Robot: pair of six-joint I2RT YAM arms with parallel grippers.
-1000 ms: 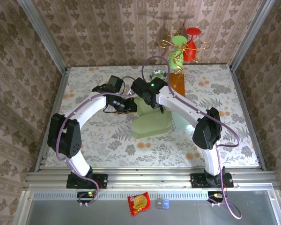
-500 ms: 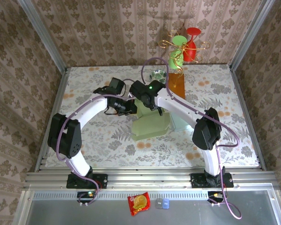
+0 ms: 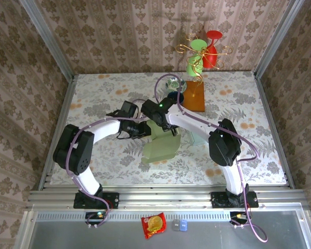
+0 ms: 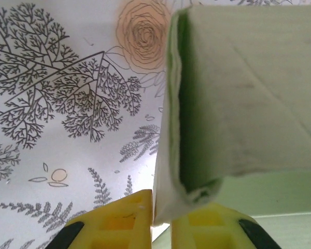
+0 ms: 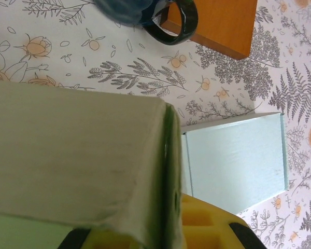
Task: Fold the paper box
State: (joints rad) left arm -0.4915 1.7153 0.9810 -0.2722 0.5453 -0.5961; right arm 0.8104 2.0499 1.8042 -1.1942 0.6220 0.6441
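Pale green paper box [image 3: 163, 148] sits mid-surface [image 3: 93, 93], btwn both arms. Left gripper [image 4: 161, 220] pinches a folded edge at the box's far-left corner, yellow fingertips loosening around the paper. Right gripper [image 5: 160, 233] is clamped on a raised box wall; light blue sheet [image 5: 233, 161] lies just right of it

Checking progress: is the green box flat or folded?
Partly folded: box has one panel doubled over, crease beside the left end effector.

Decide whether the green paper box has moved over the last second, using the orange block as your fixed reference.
Yes. The green paper box has slid toward the arms' bases and slightly left, away from the orange block.
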